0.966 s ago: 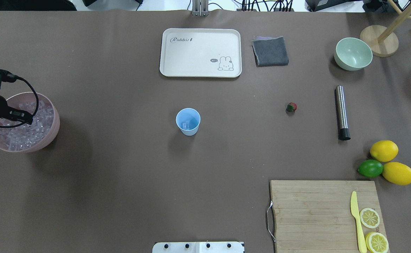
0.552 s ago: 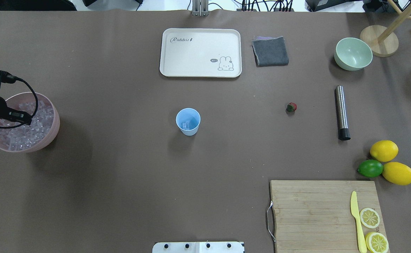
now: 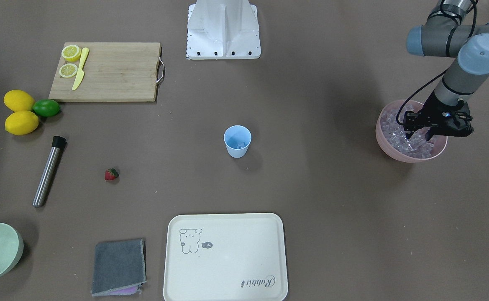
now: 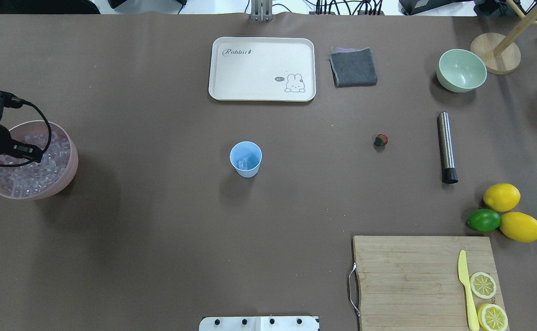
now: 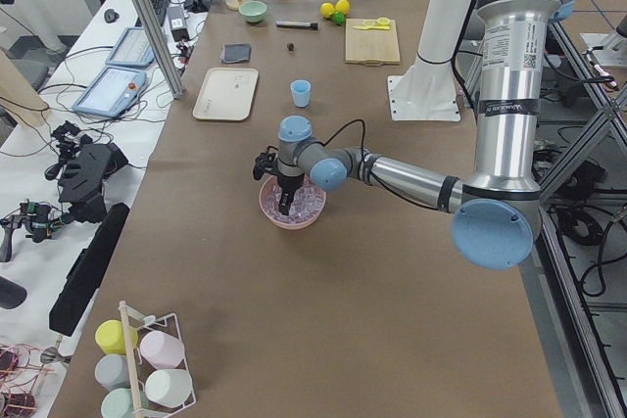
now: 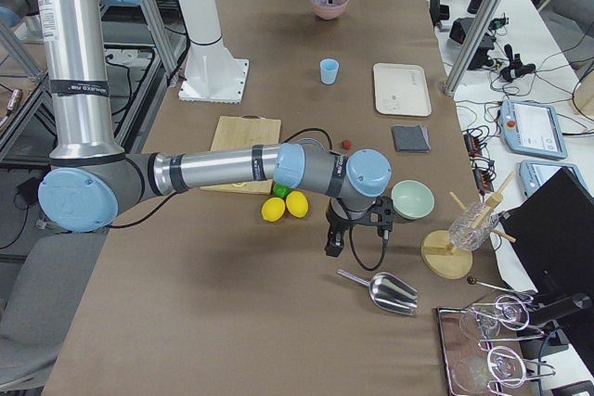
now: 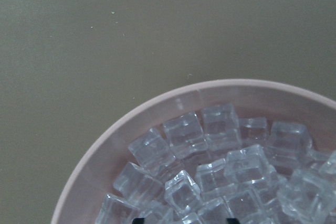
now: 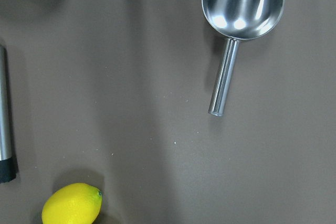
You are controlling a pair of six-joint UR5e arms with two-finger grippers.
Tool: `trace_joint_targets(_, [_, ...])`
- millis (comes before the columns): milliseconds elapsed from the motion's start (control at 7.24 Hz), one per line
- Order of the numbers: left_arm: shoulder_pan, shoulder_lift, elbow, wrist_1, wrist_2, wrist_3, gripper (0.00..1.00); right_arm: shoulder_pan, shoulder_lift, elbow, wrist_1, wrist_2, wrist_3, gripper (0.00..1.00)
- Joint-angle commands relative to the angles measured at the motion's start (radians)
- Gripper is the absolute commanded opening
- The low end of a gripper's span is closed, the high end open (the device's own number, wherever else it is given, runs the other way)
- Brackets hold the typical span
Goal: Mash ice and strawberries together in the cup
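Cup (image 4: 245, 158): small, light blue, tapered, no handle. Stands upright with its mouth open, mid-table, on its own.

Ice (image 7: 210, 166): clear, faintly bluish cubes, many alike, heaped loose in the pink bowl (image 4: 71, 165) at the table's left end, well apart from the cup. A little more ice lies at the bottom of the cup; number of cubes not resolvable.

Strawberry (image 4: 381, 140): single, small, red with a green leafy top. Lies on the bare table (image 4: 158, 230) to the right of the cup, well apart from it.

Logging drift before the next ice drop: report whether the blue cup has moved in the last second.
No. The cup sits at the same spot below the tray in the overhead view, its position unchanged.
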Motion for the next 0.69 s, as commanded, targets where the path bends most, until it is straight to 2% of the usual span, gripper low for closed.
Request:
trace_joint_targets(0, [0.002,0.001,0.001,0.0,0.012,0.001,0.46,0.0,0.0,0.0,0.0,0.0,-0.001,1.0])
trace_joint_targets(138, [0.007,0.002,0.001,0.0,0.012,0.001,0.45,0.0,0.0,0.0,0.0,0.0,0.001,1.0])
trace_joint_targets(276, [0.007,0.002,-0.001,0.0,0.012,0.001,0.35,0.0,0.001,0.0,0.0,0.0,0.001,1.0])
trace_joint_targets(552, [0.007,-0.001,-0.004,-0.002,0.012,0.001,0.06,0.0,0.002,0.001,0.0,0.0,0.001,1.0])
